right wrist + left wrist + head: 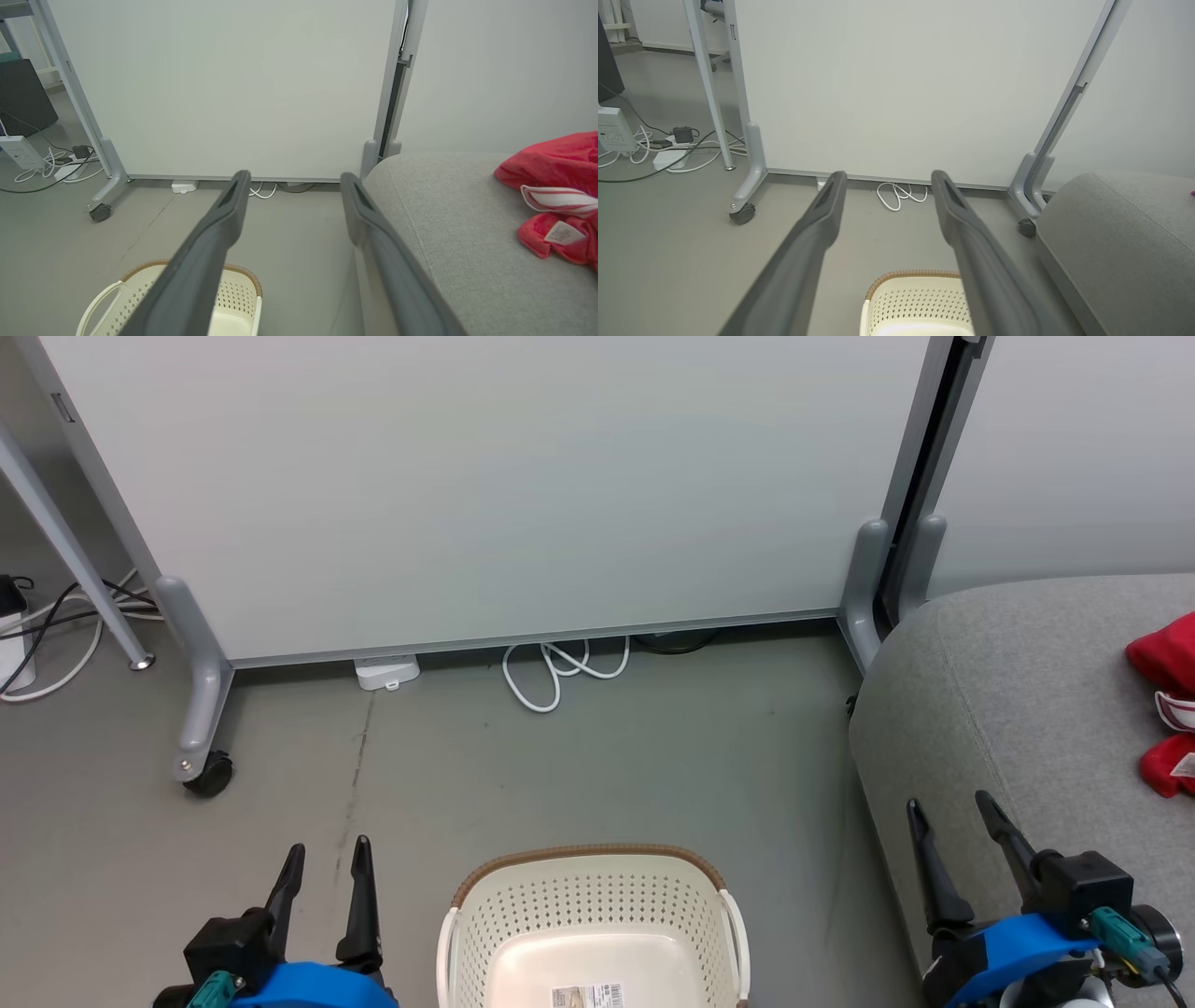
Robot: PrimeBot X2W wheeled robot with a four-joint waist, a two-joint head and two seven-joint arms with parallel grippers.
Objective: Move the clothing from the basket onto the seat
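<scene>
The cream perforated basket [597, 924] stands on the floor at the bottom middle, with nothing red inside and a label on its bottom; its rim also shows in the wrist views [915, 289] [233, 280]. The red clothing [1167, 705] with white striped trim lies on the grey seat [1008, 709] at the right, also seen as clothing [556, 200] on the seat [444, 224]. My left gripper [329, 863] stands open left of the basket. My right gripper [952, 817] is open over the seat's front edge, holding nothing.
A large white wheeled panel [485, 485] stands behind the basket, its castor [207, 773] at the left. White cables [560, 672] and a power strip [385, 672] lie at its foot. More cables [47, 635] lie at the far left on the grey floor.
</scene>
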